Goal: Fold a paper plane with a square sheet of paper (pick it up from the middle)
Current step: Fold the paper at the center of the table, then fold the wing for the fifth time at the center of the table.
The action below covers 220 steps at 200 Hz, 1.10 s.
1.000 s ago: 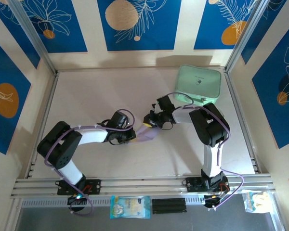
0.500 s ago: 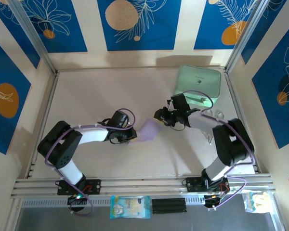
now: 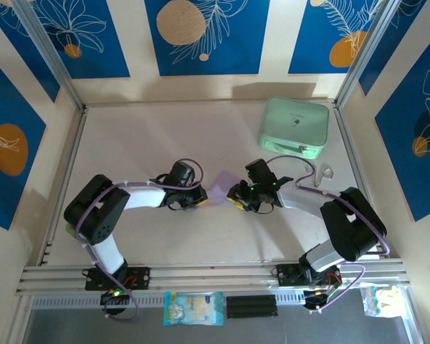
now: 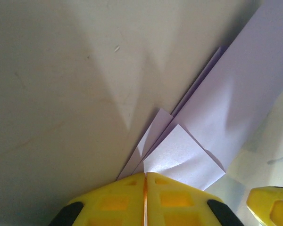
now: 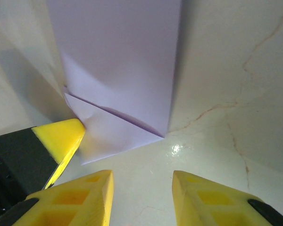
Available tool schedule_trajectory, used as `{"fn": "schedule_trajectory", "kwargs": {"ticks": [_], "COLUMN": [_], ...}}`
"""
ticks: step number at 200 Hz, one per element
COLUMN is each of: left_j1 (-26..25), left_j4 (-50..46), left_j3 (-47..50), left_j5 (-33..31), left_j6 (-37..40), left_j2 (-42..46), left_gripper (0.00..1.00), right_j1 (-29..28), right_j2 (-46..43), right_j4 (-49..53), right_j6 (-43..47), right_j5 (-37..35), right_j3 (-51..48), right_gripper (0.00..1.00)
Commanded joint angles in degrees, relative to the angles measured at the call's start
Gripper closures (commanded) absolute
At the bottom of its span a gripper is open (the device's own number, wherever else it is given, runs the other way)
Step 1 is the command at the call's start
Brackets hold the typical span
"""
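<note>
The sheet of paper (image 3: 221, 188) is seen as pale lilac, folded into a long strip with overlapping triangular flaps at one end. It is found near the middle of the table (image 3: 143, 143), between the two grippers. Its flapped corner is pinched by the closed left gripper (image 4: 145, 176). The right gripper (image 5: 141, 178) is held just beside that corner, its fingers parted over bare table. The dark mark on the mint-green case (image 3: 294, 127) is too small to be read.

We look down on a pale cream tabletop (image 3: 150, 143) fenced by aluminium rails (image 3: 208, 274), with walls (image 3: 208, 36) of blue panels printed with white leaves and orange discs (cream strips between). Just past the fingertips of the right gripper (image 5: 141, 178), the glossy surface shows brown veins (image 5: 212, 110) and a glint (image 5: 174, 149) of light.
</note>
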State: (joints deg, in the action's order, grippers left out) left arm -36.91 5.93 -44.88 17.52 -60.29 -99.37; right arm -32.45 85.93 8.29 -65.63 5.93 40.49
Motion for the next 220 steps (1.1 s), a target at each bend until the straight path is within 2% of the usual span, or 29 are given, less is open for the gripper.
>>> {"fn": "schedule_trajectory", "kwargs": {"ticks": [1,57,91,131,174,198,220], "left_j1": [-0.44,-0.62,-0.73,-0.79,-0.76,-0.75,-0.66], "left_j4": [0.04,0.62,0.51,-0.27,2.14,3.85,1.24], "left_j3": [-0.66,1.9,-0.74,-1.24,-1.92,-2.94,-4.92], "left_j5": [-3.09,-4.94,-1.92,-1.99,0.03,1.18,-0.71], "left_j6": [-3.94,-10.27,-7.94,-7.29,-6.98,-5.19,-2.87], "left_j2": [-1.64,-0.66,0.3,0.31,0.39,1.76,2.05], "left_gripper": [0.9,0.93,0.92,0.91,0.91,0.87,0.84], "right_j1": [-1.05,-2.73,-1.71,-2.09,-1.97,-2.05,-2.03], "right_j2": [1.72,5.39,7.57,7.58,13.74,16.19,16.56], "right_j4": [1.37,2.63,-0.24,-6.52,-2.87,-0.22,0.76], "right_j6": [-3.82,-8.1,-5.68,-2.88,-1.93,-1.38,-1.07], "right_j5": [-1.44,-5.87,-4.07,-1.12,0.85,0.88,0.57], "right_j3": [1.65,4.9,6.7,6.74,10.22,11.83,11.9], "right_gripper": [0.64,0.65,0.67,0.73,0.75,0.76,0.77]}}
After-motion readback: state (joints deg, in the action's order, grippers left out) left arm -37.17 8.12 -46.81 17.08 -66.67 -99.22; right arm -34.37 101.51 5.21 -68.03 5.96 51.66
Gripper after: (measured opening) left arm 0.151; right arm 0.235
